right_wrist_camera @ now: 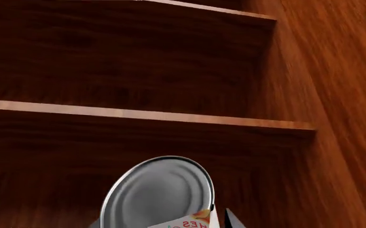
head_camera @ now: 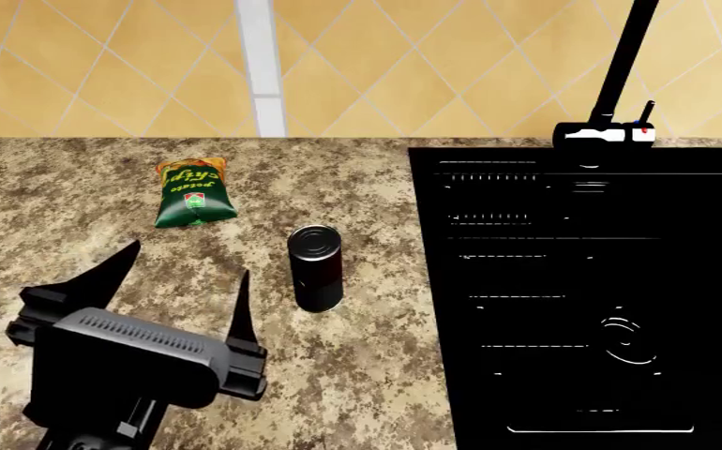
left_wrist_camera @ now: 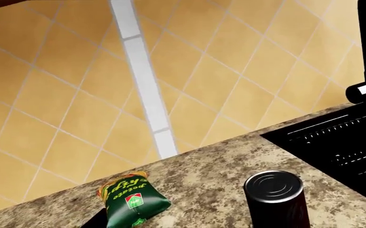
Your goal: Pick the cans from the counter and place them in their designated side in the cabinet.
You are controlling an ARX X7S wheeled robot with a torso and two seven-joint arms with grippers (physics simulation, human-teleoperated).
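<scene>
A dark can [head_camera: 316, 267] with a ringed lid stands upright on the speckled granite counter [head_camera: 374, 375], just left of the sink; the left wrist view also has this can [left_wrist_camera: 276, 197]. My left gripper [head_camera: 188, 259] hovers open over the counter, left of and nearer than the can, with nothing between its fingers. In the right wrist view a white can [right_wrist_camera: 160, 194] with a silvery end and red print sits tilted between my right gripper's fingertips [right_wrist_camera: 230, 219], in front of the wooden cabinet shelves [right_wrist_camera: 139, 114]. The right gripper is out of the head view.
A green-and-orange chip bag [head_camera: 192, 192] lies on the counter behind the left gripper. The black sink [head_camera: 586, 300] with its faucet [head_camera: 611, 84] fills the right side. A tiled wall [head_camera: 374, 66] rises behind. The cabinet's wooden side wall [right_wrist_camera: 335, 95] stands close by the white can.
</scene>
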